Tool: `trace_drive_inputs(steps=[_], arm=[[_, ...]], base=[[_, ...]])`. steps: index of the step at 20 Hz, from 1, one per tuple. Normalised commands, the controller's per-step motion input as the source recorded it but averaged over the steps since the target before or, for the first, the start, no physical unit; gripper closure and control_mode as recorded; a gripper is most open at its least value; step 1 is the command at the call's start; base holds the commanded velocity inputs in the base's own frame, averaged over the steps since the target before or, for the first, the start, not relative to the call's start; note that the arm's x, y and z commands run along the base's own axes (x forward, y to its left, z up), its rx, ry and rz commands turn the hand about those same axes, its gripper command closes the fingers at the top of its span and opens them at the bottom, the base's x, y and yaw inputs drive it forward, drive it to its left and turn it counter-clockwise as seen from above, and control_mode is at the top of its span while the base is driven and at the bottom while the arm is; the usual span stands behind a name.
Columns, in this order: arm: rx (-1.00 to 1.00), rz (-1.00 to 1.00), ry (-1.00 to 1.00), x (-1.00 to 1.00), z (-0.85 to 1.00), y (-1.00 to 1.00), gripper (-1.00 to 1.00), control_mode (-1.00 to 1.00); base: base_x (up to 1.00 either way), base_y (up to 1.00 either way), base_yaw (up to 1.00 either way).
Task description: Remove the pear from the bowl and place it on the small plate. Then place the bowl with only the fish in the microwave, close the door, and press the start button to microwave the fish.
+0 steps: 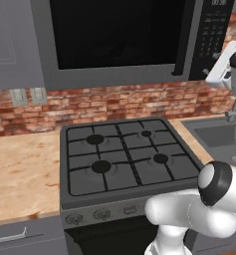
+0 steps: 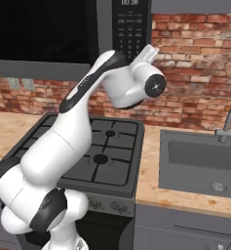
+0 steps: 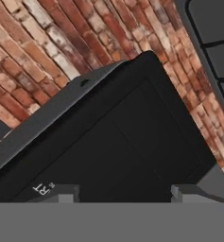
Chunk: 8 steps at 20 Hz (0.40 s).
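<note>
- The microwave (image 1: 124,40) hangs over the stove (image 1: 127,157), its door (image 1: 117,32) closed (long black handle at 3 o'clock of the window).
- The gripper (image 3: 124,191) sits close against the black control panel (image 3: 113,156), finger tips (image 3: 61,193) apart, pinching nothing visible.
- Brick wall (image 2: 195,63) behind; sink (image 2: 200,163) at 3 o'clock of the stove.

Even, flat rendered light across all views, no harsh glare. The dark-windowed grey microwave door (image 1: 117,32) stays nearly black, with only a faint sheen. Below it, the black gas stove top (image 1: 127,154) shows soft shading. Red brick wall (image 3: 47,52) looks blurry and pixelated close up.
</note>
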Motion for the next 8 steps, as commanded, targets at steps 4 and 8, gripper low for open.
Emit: trace_drive_inputs(steps=[4,8], arm=[[0.03,0.01,0.00,0.36,-0.02,0.00,-1.00,-1.00],[0.03,0.01,0.00,0.44,0.00,0.00,-1.00,-1.00]], base=[[0.00,0.00,0.00],[0.00,0.00,0.00]])
